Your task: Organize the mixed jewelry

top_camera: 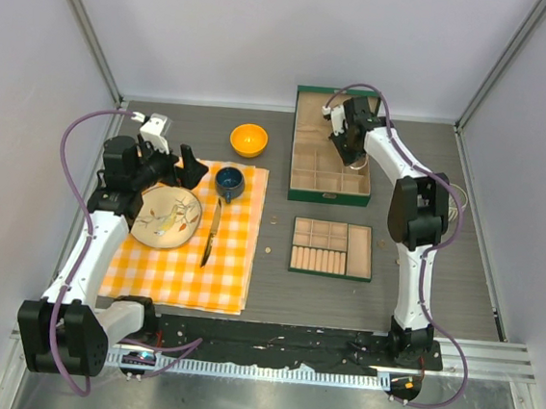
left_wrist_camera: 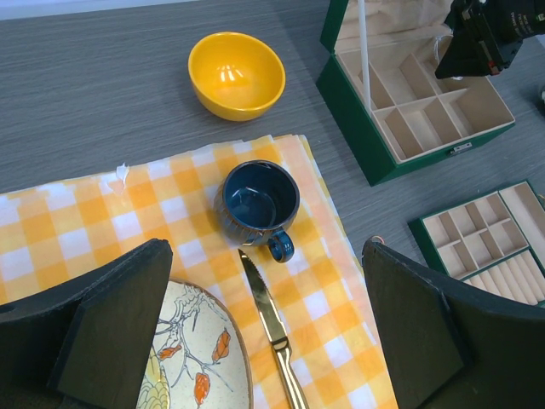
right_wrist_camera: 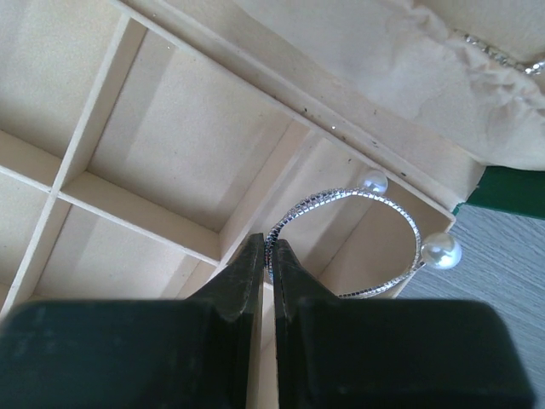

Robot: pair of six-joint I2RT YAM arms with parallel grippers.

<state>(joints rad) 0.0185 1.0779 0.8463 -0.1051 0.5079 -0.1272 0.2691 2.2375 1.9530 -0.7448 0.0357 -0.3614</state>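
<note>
My right gripper (right_wrist_camera: 269,243) is shut on the thin silvery hoop bracelet (right_wrist_camera: 328,198), pinching its wire at the left side. The bracelet has a pearl at each open end (right_wrist_camera: 441,250) and hangs over the corner compartment of the green jewelry box (right_wrist_camera: 136,213). In the top view the right gripper (top_camera: 353,154) is over that box (top_camera: 328,196). Two tiny pale pieces (top_camera: 273,223) lie on the table beside the cloth. My left gripper (left_wrist_camera: 266,256) is open and empty above the plate and knife; in the top view it (top_camera: 166,160) is at the far left.
A second green compartment tray (top_camera: 329,272) lies in front of the box. On the yellow checked cloth (top_camera: 227,277) are a painted plate (top_camera: 167,218), a knife (top_camera: 210,239) and a blue cup (top_camera: 229,182). A yellow bowl (top_camera: 248,139) stands behind. A silvery chain (right_wrist_camera: 502,58) lies on the lid fabric.
</note>
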